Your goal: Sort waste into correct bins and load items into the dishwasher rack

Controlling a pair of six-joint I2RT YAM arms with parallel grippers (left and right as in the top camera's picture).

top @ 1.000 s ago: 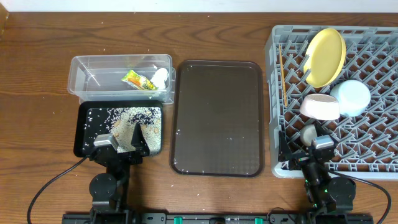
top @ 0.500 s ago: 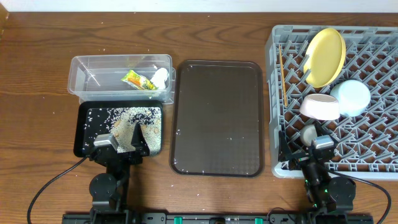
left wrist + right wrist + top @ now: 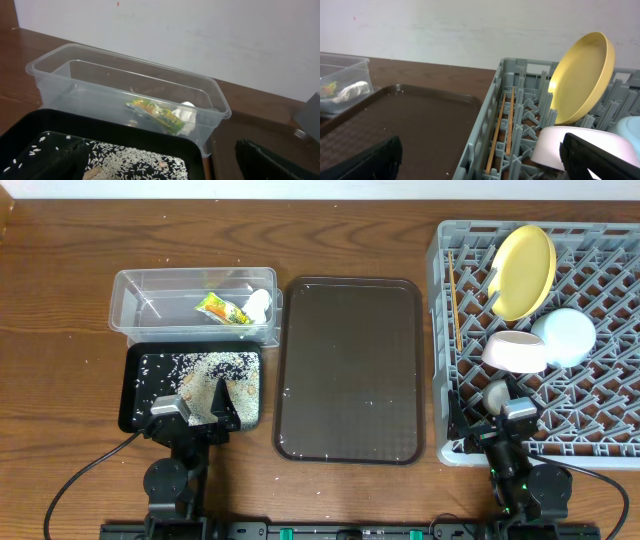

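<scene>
The clear tub (image 3: 140, 285) holds the green-and-orange wrapper (image 3: 222, 309) and the white scrap (image 3: 259, 302); both also show in the left wrist view, wrapper (image 3: 152, 112) and scrap (image 3: 187, 112). The black tray (image 3: 133, 358) holds rice grains (image 3: 215, 365). The grey rack (image 3: 440, 340) holds the tilted yellow plate (image 3: 523, 272), the light-blue bowl (image 3: 565, 337), the white-pinkish bowl (image 3: 515, 351), the chopsticks (image 3: 453, 300) and the white cup (image 3: 496, 392). My left gripper (image 3: 185, 412) is open and empty over the black tray's near edge. My right gripper (image 3: 505, 412) is open and empty at the rack's near edge, by the cup.
The dark-brown serving tray (image 3: 348, 330) lies between the bins and the rack, with a few stray grains on it. Hardly any grains dot the table round the black tray. A white wall stands behind the table.
</scene>
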